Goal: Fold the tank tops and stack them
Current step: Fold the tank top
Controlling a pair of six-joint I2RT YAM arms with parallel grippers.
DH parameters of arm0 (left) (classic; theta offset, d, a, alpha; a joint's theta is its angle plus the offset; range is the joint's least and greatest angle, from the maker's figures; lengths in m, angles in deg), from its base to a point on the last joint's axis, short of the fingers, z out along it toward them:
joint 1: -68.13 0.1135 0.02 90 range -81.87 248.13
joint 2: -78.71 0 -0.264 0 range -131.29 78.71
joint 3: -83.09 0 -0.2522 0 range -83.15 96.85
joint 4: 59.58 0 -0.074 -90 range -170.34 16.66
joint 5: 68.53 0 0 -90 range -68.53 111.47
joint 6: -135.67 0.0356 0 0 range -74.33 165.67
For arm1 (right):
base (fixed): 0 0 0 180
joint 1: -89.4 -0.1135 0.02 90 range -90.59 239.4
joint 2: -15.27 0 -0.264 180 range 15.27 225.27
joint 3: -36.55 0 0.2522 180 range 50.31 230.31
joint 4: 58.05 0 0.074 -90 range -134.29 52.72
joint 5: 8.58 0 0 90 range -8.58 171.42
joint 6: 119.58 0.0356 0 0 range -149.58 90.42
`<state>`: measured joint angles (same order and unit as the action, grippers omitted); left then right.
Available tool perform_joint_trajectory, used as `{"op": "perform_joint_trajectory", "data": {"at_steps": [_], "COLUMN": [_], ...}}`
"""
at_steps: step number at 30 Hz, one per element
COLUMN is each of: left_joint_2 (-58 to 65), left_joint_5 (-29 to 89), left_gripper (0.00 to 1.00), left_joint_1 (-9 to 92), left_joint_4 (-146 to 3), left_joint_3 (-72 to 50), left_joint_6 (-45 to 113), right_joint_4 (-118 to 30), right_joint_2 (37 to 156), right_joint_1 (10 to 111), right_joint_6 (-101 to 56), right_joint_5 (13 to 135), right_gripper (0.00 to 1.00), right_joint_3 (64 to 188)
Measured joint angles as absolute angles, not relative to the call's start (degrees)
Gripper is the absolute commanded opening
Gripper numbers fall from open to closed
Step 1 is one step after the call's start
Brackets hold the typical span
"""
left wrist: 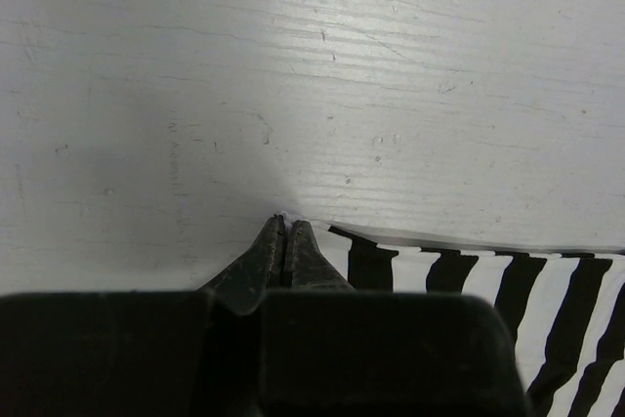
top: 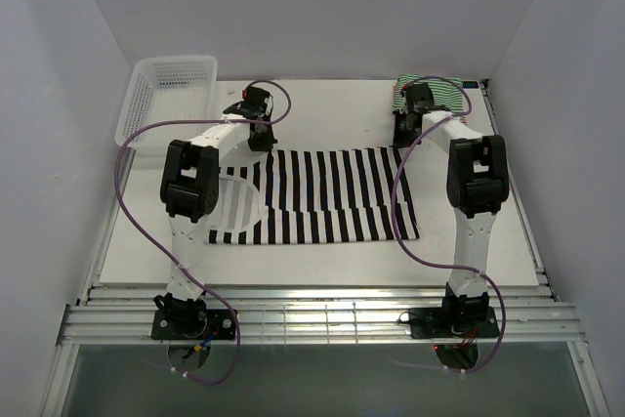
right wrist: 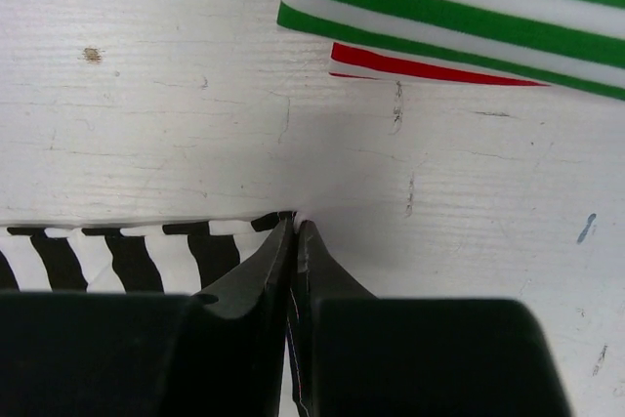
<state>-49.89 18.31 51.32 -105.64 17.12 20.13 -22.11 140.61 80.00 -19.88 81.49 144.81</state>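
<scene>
The black-and-white tank top (top: pixel 322 197) lies spread flat across the middle of the table. My left gripper (left wrist: pixel 284 223) is shut, pinching the far left corner of this top (left wrist: pixel 449 271). At the far right corner my right gripper (right wrist: pixel 296 222) is shut on the same top (right wrist: pixel 117 251), with a thread of fabric caught between its fingers. Folded at the back right sits the green-and-white tank top (top: pixel 439 95), (right wrist: pixel 459 7), with the red-and-white tank top (right wrist: pixel 410 67) peeking out from under it. From above, the left gripper (top: pixel 256 134) and the right gripper (top: pixel 402 139) stand at the cloth's far edge.
A white mesh basket (top: pixel 166 95) stands at the back left, partly over the table's edge. White walls close in on three sides. Purple cables loop from both arms over the table (top: pixel 332 114).
</scene>
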Motion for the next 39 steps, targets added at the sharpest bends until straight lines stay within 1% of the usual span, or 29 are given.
{"op": "perform_joint_trajectory", "data": {"at_steps": [4,6,13,17,21,31,39], "left_joint_2": [-48.9,-47.0,-35.0,-28.4,-23.9,-15.4,-12.3], "left_joint_5": [18.6,19.0,20.6,21.3,22.6,23.9,24.5], "left_gripper": [0.00,0.00,0.00,0.00,0.00,0.00,0.00], "left_joint_1": [51.3,51.3,50.7,50.5,50.2,49.2,49.2], "left_joint_4": [-104.0,-102.8,-97.8,-94.7,-91.5,-87.5,-85.3], "left_joint_3": [15.1,12.2,-2.2,-7.7,-11.4,-24.6,-31.6], "left_joint_6": [20.1,20.1,19.3,19.1,19.0,17.7,16.1], "right_joint_4": [-22.9,-24.5,-30.4,-33.5,-35.6,-36.8,-37.0], "right_joint_2": [140.0,138.0,124.2,115.8,110.1,101.9,99.8], "right_joint_1": [80.0,80.0,80.0,79.9,79.8,79.8,79.8], "right_joint_6": [-20.6,-21.2,-22.5,-22.6,-22.6,-22.4,-22.2], "right_joint_5": [81.7,81.4,78.2,76.8,76.2,75.2,75.2], "right_gripper": [0.08,0.08,0.08,0.08,0.08,0.08,0.08], "right_joint_3": [144.1,141.0,126.6,118.9,113.3,103.4,99.1]}}
